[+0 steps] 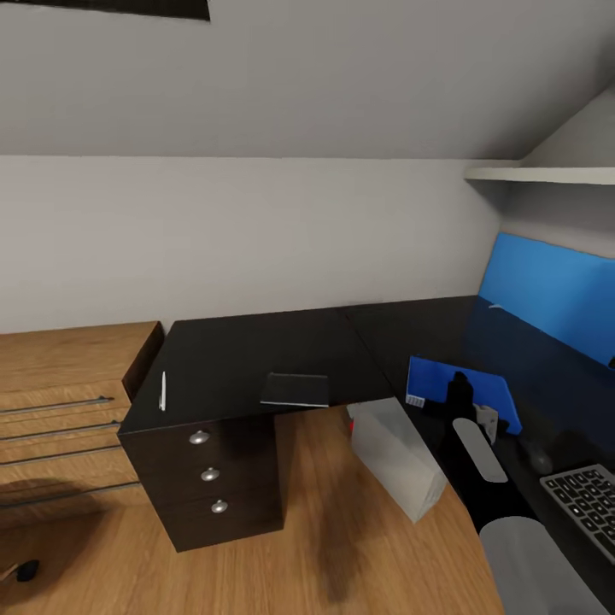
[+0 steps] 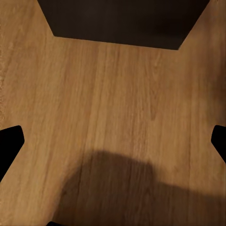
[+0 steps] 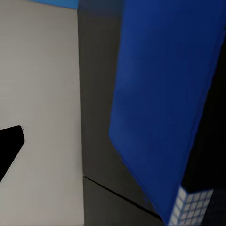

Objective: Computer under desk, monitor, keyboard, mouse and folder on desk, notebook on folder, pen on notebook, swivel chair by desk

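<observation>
The black desk (image 1: pixel 256 350) carries the white pen (image 1: pixel 162 391) near its left end and the dark notebook (image 1: pixel 295 389) at its front edge. On the right wing lies the blue folder (image 1: pixel 427 380), also close up as the folder (image 3: pixel 165 94). My right gripper (image 1: pixel 461 395) hovers over it, open, with one fingertip (image 3: pixel 9 146) showing and the other hidden. Farther right lie the mouse (image 1: pixel 539 461) and the keyboard (image 1: pixel 585 504). The pale computer (image 1: pixel 397 457) stands under the desk. My left gripper (image 2: pixel 113 141) is open over the wood floor. The monitor is out of view and the swivel chair partly in view at the lower left.
A light-wood drawer unit (image 1: pixel 60 401) adjoins the desk's left end. The black drawer block (image 1: pixel 213 478) has three silver knobs. A blue wall panel (image 1: pixel 555 290) and a white shelf (image 1: pixel 547 174) are at the right. Wood floor (image 1: pixel 299 555) lies in front.
</observation>
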`<state>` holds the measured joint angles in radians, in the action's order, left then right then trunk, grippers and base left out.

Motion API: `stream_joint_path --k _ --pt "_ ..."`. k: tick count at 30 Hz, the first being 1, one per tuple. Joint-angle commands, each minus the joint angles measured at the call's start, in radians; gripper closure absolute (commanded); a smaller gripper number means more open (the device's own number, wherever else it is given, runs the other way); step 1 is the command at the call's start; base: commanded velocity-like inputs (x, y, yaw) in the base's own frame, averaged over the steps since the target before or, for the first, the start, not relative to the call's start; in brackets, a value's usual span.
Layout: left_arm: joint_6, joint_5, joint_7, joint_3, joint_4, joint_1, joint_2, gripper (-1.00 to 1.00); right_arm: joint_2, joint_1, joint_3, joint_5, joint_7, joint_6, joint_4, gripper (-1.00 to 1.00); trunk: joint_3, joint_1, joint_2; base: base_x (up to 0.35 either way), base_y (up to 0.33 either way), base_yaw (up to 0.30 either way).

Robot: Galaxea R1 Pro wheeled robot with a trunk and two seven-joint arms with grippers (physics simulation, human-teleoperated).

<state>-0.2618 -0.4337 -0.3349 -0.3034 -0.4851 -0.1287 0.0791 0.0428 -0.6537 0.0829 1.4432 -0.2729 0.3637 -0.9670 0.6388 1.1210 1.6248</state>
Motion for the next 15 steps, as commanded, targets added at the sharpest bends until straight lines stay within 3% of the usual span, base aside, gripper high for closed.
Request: stream_joint_path --k 1,12,15 --pt "-0.005 -0.010 -0.007 -0.008 0.000 -0.001 -0.001 -1.00 0.000 0.000 -0.001 0.008 0.002 0.006 -0.002 -1.00 -0.002 -0.004 -0.007 0.000 0.000 0.000" --pt "-0.006 -0.010 -0.007 -0.008 0.000 -0.001 -0.001 -1.00 0.000 0.002 -0.008 0.008 0.049 0.005 -0.007 -1.00 -0.037 -0.046 -0.084 0.000 0.000 0.000" --pt "-0.006 -0.010 -0.008 -0.008 0.000 -0.001 -0.001 -1.00 0.000 0.002 -0.052 0.002 0.064 0.005 -0.008 -1.00 -0.046 -0.058 -0.105 0.000 0.000 0.000"
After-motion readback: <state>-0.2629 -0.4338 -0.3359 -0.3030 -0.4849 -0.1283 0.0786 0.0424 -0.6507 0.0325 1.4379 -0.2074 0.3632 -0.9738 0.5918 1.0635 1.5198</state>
